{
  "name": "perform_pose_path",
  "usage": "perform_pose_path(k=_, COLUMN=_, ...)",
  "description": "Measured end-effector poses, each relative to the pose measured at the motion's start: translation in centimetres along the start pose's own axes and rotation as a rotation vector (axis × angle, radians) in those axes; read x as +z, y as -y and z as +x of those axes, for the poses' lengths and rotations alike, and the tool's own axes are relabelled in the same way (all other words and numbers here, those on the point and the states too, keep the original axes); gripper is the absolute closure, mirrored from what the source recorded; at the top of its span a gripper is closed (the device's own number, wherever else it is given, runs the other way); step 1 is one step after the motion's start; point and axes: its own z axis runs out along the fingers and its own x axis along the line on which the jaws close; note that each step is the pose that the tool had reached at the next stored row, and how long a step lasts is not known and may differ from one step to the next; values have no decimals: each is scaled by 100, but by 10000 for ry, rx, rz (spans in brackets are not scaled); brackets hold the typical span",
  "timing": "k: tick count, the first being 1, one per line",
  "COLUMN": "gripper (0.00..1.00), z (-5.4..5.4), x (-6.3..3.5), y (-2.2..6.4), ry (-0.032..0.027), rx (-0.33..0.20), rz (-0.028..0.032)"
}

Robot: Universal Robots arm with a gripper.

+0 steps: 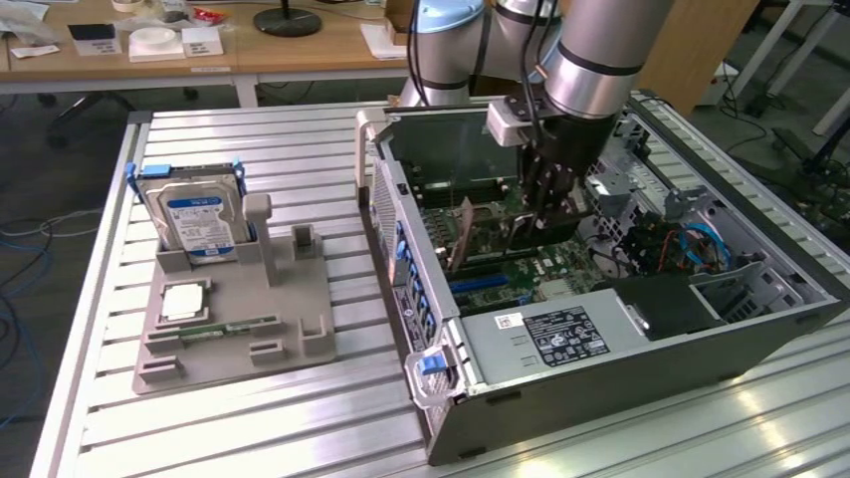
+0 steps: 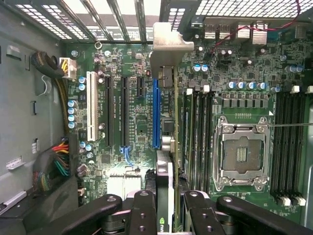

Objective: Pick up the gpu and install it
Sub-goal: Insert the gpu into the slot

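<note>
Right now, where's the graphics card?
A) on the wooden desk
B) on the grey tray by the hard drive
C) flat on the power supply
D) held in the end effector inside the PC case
D: the end effector grips the graphics card edge-on over the motherboard, near the blue slot.

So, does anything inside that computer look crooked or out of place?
Only the gpu: the tool grips it on edge above the motherboard. It leans in the exterior view and is not seated in the blue slot. Nothing looks damaged or spilled.
</note>
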Motion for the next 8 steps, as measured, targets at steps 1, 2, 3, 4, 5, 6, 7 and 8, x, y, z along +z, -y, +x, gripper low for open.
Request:
perform_pose_path(k=1, gripper=73, z=0, x=6, y=-5, ry=-1, rx=-1, rz=2)
perform_pose_path(k=2, gripper=73, z=1, x=10, y=-14, ry=-1, rx=-1, rz=5)
perform_pose_path(k=3, gripper=73, z=1, x=12, y=-25, ry=-2, rx=-1, rz=6)
perform_pose_path(k=4, gripper=73, z=1, x=12, y=-37, ry=-3, rx=-1, rz=8)
perform_pose_path(k=5, gripper=73, z=1, x=13, y=-47, ry=-1, rx=-1, rz=10)
perform_pose_path(k=6, gripper=73, z=4, x=14, y=-53, ry=0, rx=-1, rz=10)
perform_pose_path(k=7, gripper=73, z=12, x=14, y=-54, ry=0, rx=-3, rz=10)
perform_pose_path(k=8, gripper=73, z=22, x=14, y=-55, ry=0, rx=-4, rz=10)
